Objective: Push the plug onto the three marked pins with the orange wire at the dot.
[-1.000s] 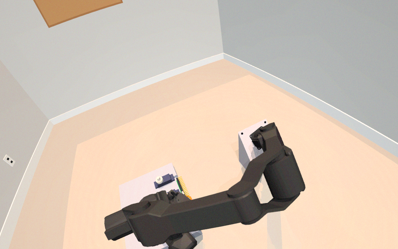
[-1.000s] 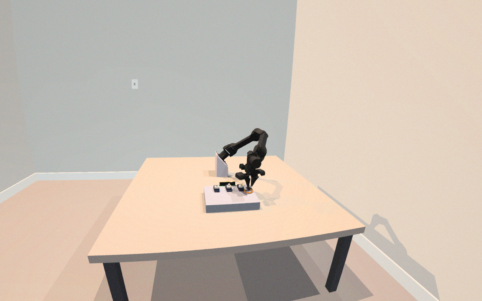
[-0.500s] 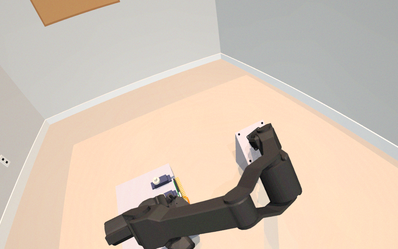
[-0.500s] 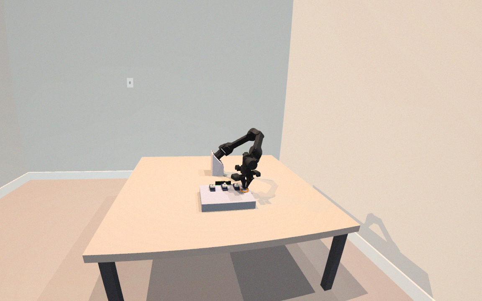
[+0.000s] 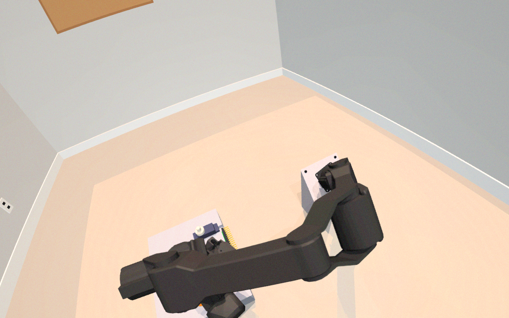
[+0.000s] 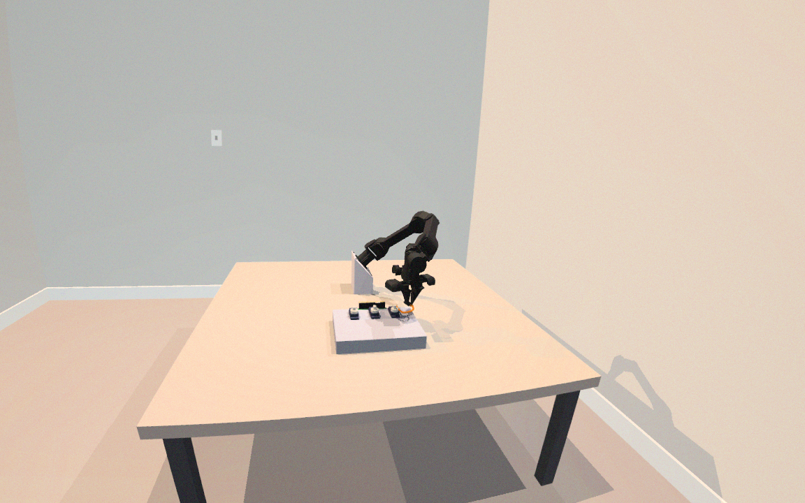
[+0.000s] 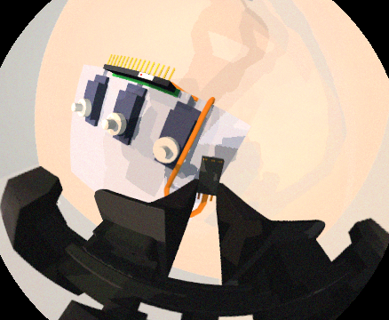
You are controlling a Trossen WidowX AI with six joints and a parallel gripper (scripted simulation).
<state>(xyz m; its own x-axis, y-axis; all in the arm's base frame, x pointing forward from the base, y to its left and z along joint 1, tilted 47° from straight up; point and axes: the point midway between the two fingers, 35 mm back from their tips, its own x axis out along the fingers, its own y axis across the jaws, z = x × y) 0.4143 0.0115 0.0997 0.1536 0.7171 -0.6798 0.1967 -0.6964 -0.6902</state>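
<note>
My gripper (image 7: pixel 208 185) (image 6: pixel 408 304) is shut on the small dark plug (image 7: pixel 210 175) near the holder's right end in the wrist view. The plug's far end shows small golden marks and points away from my fingers; wires leave its near end. Its height over the holder (image 7: pixel 85 162) (image 6: pixel 380 330) (image 5: pixel 169 239) is hard to tell. The orange lead (image 7: pixel 188 153) loops beside the nearest servo (image 7: pixel 179 122). The yellow pins (image 7: pixel 141 66) (image 5: pixel 230 237) stand along the holder's edge, up and left of the plug. A white band (image 7: pixel 146 76) with a red dot marks some. In the top view my arm hides the fingertips.
Two more servos (image 7: pixel 128 108) (image 7: pixel 95 100) with pale round horns sit left of the nearest one. A black strip (image 7: pixel 162 83) bears the pins. The arm's pale mounting block (image 6: pixel 361 281) (image 5: pixel 308 189) stands on the table (image 6: pixel 255 375) beyond the holder in the exterior view.
</note>
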